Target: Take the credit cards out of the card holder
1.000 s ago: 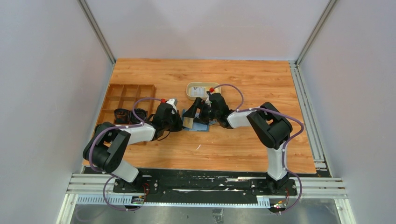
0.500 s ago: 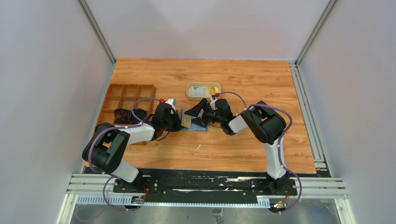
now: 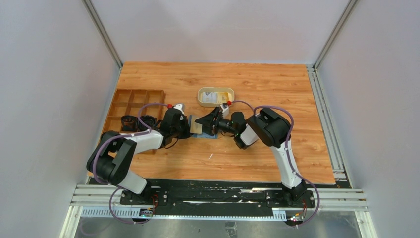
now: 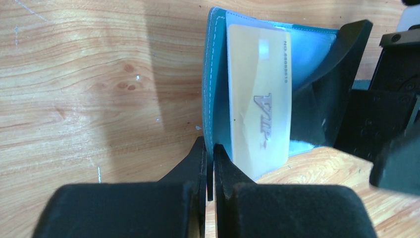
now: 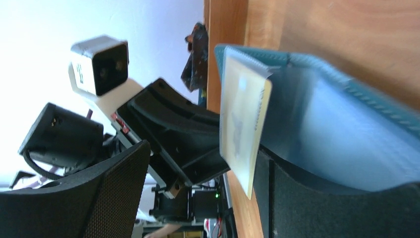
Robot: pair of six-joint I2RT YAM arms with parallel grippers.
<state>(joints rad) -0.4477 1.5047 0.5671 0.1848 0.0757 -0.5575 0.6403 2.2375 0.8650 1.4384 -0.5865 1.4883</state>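
Note:
The teal-blue card holder [image 4: 217,74] stands open on the table, one flap raised upright. My left gripper [image 4: 210,161] is shut on the lower edge of that flap. A yellowish credit card [image 4: 257,99] printed "VIP" sticks out of the lighter blue pocket. In the right wrist view the same card [image 5: 242,119] hangs edge-on between the jaws of my open right gripper [image 5: 203,148], close to its right finger [image 5: 317,208], which lies against the holder's inside [image 5: 341,124]. From above, the two grippers [image 3: 187,126] [image 3: 204,125] meet at the holder [image 3: 210,134].
An oval beige tray [image 3: 202,92] behind the holder has pale cards [image 3: 211,96] lying in it. A brown wooden compartment box [image 3: 133,99] sits at the left, with dark objects [image 3: 136,121] in its near cells.
The right arm has folded in and its gripper has slid slightly left at the open holder, its jaws narrowing a little. The left gripper keeps its hold on the flap.

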